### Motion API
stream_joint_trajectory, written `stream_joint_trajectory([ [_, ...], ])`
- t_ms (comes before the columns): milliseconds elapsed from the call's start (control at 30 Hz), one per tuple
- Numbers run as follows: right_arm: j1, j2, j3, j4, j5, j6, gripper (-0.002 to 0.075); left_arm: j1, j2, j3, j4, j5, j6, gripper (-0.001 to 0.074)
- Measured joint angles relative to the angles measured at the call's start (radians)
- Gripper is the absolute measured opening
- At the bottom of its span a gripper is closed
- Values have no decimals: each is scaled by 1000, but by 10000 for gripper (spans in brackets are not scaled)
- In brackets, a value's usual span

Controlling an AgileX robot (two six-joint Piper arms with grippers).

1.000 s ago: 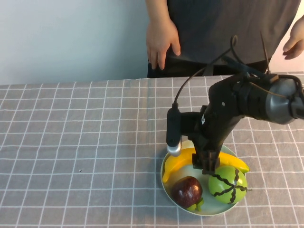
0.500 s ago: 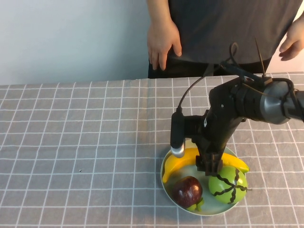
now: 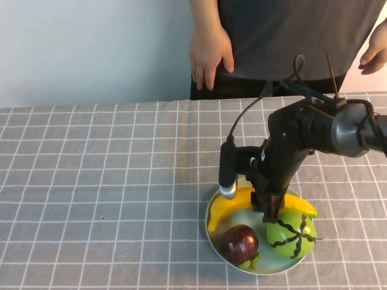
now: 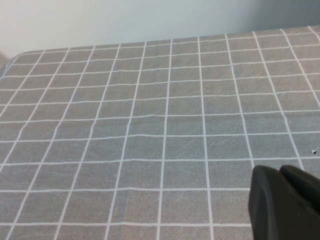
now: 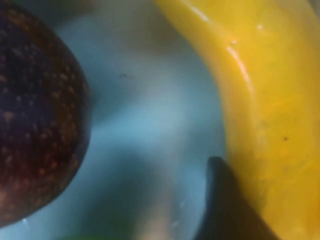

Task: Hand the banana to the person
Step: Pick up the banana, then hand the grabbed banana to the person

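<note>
Banana [image 3: 239, 202], long, curved, bright yellow, lies on the pale round plate [image 3: 213, 232] under the right gripper [image 3: 270, 211], jaws' opening I cannot tell, and could slip sideways from an off-centre pinch; left gripper [image 4: 287, 202] hovers over the worktop.

My right arm [image 3: 314, 130] is glossy black with a grey rounded joint, a thin black cable looping above it, and a black cylinder capped in silver; its tool [image 3: 270, 211] is black, as is my left tool [image 4: 285, 202].
</note>
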Motion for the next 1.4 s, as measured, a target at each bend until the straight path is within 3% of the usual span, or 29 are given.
stream_joint_trajectory([
  [200, 0, -8, 0, 2, 12, 9, -5, 0, 0, 0, 0, 0, 0, -4],
  [600, 9, -279, 0, -13, 73, 221, -7, 0, 0, 0, 0, 0, 0, -4],
  [1167, 70, -574, 2, -239, 384, 504, -7, 0, 0, 0, 0, 0, 0, -4],
  [1400, 105, -681, -31, -290, 402, 558, -7, 0, 0, 0, 0, 0, 0, -4],
])
